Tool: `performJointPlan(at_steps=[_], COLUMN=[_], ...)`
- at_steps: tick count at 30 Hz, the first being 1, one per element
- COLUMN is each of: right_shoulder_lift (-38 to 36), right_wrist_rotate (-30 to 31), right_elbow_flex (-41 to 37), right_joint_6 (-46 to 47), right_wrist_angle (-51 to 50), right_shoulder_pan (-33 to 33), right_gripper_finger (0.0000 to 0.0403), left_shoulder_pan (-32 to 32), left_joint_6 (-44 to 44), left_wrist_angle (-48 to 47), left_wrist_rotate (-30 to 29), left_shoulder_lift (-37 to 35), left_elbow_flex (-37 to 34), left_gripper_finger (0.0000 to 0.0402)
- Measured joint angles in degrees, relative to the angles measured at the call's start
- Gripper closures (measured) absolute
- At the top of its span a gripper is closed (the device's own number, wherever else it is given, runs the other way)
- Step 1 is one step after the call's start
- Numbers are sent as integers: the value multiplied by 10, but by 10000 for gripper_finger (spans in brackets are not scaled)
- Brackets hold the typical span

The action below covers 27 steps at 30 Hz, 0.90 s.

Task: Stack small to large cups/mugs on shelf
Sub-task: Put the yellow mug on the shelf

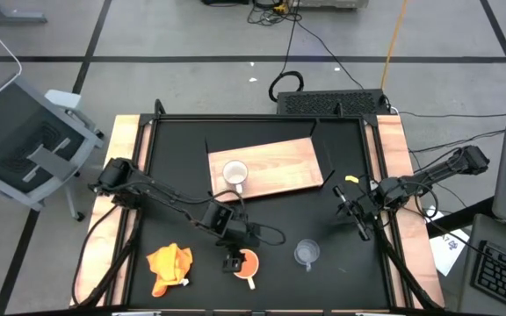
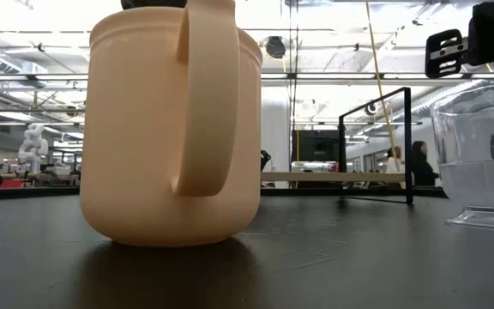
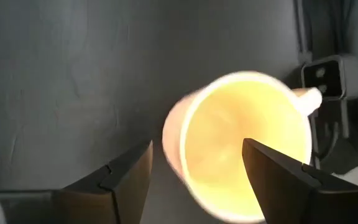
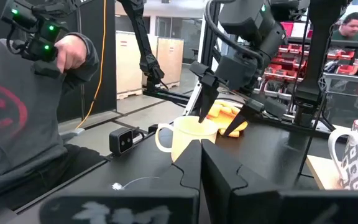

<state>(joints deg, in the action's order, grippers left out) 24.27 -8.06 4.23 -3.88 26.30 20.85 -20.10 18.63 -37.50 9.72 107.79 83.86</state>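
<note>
the yellow-orange cup (image 1: 248,262) stands upright on the black tabletop (image 1: 183,175), and in the high view the left gripper (image 1: 235,259) hangs right over it, one finger dipping inside the rim and the other outside, on the side away from the handle. the white cup (image 1: 234,174) sits on the shelf (image 1: 275,167), beyond that gripper and well apart from it; the clear glass cup (image 1: 306,253) stands between the two arms, and the orange-yellow cloth (image 1: 169,266) lies to the outer side of the left gripper. the right gripper (image 1: 355,213) waits near the table's right edge

in the low view the yellow-orange cup fills the near ground with its handle facing the camera, the glass cup (image 2: 483,154) beside it

in the left wrist view the fingers (image 3: 284,177) stand spread, straddling the cup's wall without pinching it yet

in the right wrist view that arm's own fingers (image 4: 188,171) look pressed together, empty; the left gripper shows beyond them, over the cup, and a person in a grey sleeve (image 4: 17,118) sits off the table

the step in hand appears to be grasping the yellow-orange cup. next the fingers would need to close on the rim, then lift and carry it to the shelf by the white cup
</note>
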Motion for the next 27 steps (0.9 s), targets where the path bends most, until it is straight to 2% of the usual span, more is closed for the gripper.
performJointPlan(at_steps=[15, 27], right_shoulder_lift=[1, 1], right_wrist_rotate=[0, 0], right_elbow_flex=[0, 0], right_joint_6=[2, 2], right_wrist_angle=[0, 0], right_shoulder_pan=[0, 0], right_gripper_finger=[403, 403], left_shoulder_pan=[0, 0], left_joint_6=[-6, -1], left_wrist_angle=[-5, 0], left_wrist_rotate=[-12, -14], left_shoulder_lift=[10, 10], left_elbow_flex=[0, 0], left_gripper_finger=[154, 256])
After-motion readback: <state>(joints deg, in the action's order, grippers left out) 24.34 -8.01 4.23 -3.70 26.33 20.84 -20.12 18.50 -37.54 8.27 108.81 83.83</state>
